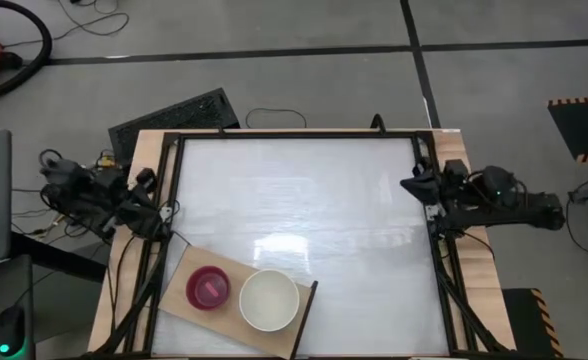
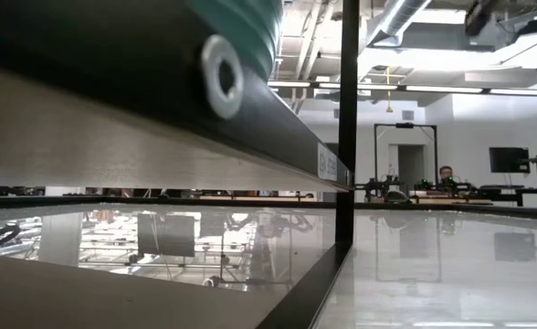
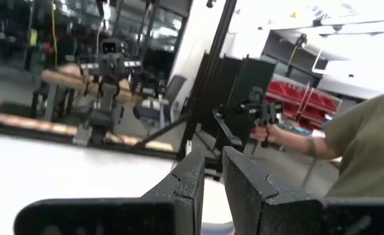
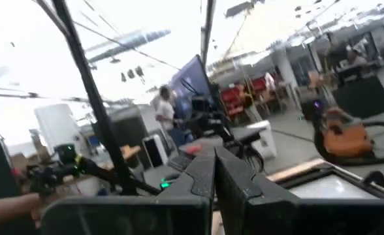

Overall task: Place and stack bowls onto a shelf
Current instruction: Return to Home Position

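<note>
The white table (image 1: 304, 190) has the wood shelf (image 1: 179, 292) in a corner on the left arm's side, and the picture's edge cuts part of it off. On the shelf, a cream white bowl (image 1: 269, 299) sits just beside a magenta bowl (image 1: 208, 288). From above you cannot tell if other bowls are under them. The left gripper (image 3: 213, 176) at the table's left edge is slightly open and the right gripper (image 4: 213, 166) at its right edge is pinched closed, both holding nothing.

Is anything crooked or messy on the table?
Only the wooden shelf. It lies slanted on the table near the left arm's side, not square with the black frame. The magenta bowl and cream white bowl sit upright on it, and nothing is spilled. Both arms are moving at the sides.
</note>
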`<state>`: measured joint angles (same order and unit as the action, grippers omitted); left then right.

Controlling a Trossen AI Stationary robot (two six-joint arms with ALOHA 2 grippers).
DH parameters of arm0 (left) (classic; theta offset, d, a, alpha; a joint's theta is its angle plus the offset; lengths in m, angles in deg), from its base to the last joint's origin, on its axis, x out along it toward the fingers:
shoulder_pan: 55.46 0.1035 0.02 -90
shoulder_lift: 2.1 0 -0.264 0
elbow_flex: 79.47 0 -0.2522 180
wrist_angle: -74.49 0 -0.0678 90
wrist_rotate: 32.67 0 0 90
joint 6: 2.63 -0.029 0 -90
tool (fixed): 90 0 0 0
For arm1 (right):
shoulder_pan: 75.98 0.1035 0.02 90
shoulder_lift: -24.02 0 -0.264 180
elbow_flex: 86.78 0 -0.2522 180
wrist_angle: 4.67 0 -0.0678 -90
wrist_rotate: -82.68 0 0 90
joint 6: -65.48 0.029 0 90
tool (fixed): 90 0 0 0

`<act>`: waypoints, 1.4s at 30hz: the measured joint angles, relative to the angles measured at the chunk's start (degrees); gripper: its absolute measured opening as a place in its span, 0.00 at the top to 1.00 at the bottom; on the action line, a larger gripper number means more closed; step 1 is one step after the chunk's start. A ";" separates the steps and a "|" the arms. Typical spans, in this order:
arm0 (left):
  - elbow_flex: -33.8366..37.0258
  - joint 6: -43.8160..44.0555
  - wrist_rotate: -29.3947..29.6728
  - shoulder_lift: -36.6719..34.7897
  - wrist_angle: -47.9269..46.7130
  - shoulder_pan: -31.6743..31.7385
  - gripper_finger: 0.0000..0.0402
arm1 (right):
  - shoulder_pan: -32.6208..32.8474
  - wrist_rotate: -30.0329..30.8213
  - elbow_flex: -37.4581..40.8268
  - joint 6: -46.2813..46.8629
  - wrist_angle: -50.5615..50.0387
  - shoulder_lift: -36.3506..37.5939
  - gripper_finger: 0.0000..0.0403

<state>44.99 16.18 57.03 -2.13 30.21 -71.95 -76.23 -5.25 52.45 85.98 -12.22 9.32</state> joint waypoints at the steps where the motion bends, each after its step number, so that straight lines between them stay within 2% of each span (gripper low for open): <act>1: 0.81 0.35 0.00 0.02 0.35 0.00 0.89 | -0.02 0.08 2.17 0.38 1.34 2.02 0.91; 5: 1.83 1.07 -2.83 0.27 1.80 -0.07 0.89 | 0.02 0.29 7.21 0.30 4.40 9.93 0.91; 8: 3.47 1.00 -2.86 0.13 1.58 -0.09 0.89 | 0.00 1.18 9.97 -0.43 3.77 14.67 0.91; 16: 9.40 1.39 -3.43 0.20 2.83 -0.07 0.89 | 0.67 1.28 19.22 0.91 6.00 12.66 0.91; 20: 15.35 1.92 -2.45 0.16 7.11 -0.07 0.89 | 0.68 1.18 24.42 0.94 13.55 13.07 0.91; 22: 18.47 1.94 -2.49 0.17 10.66 -0.07 0.89 | 0.70 1.11 26.51 0.98 14.23 12.93 0.91; 27: 26.36 4.47 -2.95 0.17 18.87 -0.07 0.89 | 1.75 1.11 26.50 0.18 12.68 12.87 0.91; 37: 41.16 8.82 -3.85 0.04 41.48 -0.07 0.89 | 2.91 1.04 26.52 0.00 8.36 12.85 0.91; 42: 41.03 4.96 -3.30 0.11 40.27 -0.09 0.89 | 2.91 0.94 26.54 -0.32 7.67 12.86 0.91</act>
<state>86.02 21.14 53.74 -2.02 70.47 -72.04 -73.32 -4.31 78.99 85.66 -4.55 22.18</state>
